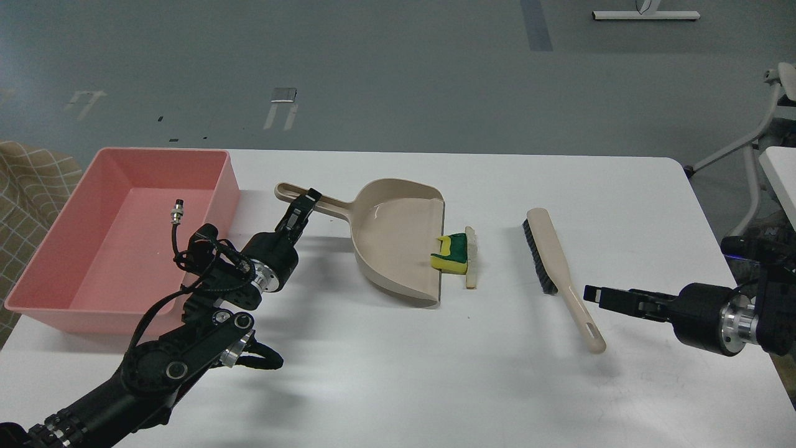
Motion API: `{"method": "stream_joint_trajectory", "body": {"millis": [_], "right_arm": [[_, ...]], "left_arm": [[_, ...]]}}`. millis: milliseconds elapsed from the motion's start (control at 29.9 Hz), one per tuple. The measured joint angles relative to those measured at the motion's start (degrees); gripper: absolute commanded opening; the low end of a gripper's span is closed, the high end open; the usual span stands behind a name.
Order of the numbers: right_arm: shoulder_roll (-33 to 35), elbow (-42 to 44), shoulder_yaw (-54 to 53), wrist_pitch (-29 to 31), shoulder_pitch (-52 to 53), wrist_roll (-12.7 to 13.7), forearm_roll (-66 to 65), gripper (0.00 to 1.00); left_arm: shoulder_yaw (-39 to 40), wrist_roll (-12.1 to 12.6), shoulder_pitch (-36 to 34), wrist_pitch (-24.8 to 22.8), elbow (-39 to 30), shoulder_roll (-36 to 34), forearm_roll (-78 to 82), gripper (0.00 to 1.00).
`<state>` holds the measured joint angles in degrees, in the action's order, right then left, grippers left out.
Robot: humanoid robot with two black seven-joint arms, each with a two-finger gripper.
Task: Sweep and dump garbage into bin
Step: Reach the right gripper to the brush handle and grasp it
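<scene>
Garbage lies mid-table: the sponge piece (452, 252) rests on the dustpan (398, 239) lip, touching the white wedge (472, 258). The pink bin (205, 171) stands at the table's left edge. The left gripper (308, 200) is at the dustpan handle, the right gripper (591, 294) near the brush (559, 274); the left is closed, but whether the right is closed cannot be told.

A white tabletop (398, 386) with rounded corners stood on a grey floor (398, 68) marked with pale tape strips (280, 115) and a darker blue-grey stripe (536, 25). A beige checked cloth (31, 186) showed at the left edge, and a white metal frame (755, 155) stood at the right.
</scene>
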<state>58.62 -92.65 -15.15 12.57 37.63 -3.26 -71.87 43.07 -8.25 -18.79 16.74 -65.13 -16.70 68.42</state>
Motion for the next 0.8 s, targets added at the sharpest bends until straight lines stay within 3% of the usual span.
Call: {"method": "stream_joint_trajectory", "body": {"millis": [368,535,635,803], "right_arm": [[-2.79,0.56,1.13,0.0,-0.12,1.64,-0.28,0.73],[-3.54,1.81,2.64,0.0,0.12,1.68,-0.87,0.66],[-4.22,2.11,2.74,0.0,0.12,1.78,-0.89,0.55],[-4.91,2.13,2.76,0.0,0.06,2.51,-0.68,0.53]], "left_arm": [[0.0,-0.01,-0.02,-0.04,-0.06,-0.36,0.0,0.0],[0.0,-0.02,-0.02,-0.04,-0.08,-0.33,0.04,0.0],[0.0,-0.02,-0.02,-0.04,-0.09,-0.34,0.04,0.0],[0.0,-0.09,-0.01,-0.04,-0.09,-0.53,0.04,0.0]]}}
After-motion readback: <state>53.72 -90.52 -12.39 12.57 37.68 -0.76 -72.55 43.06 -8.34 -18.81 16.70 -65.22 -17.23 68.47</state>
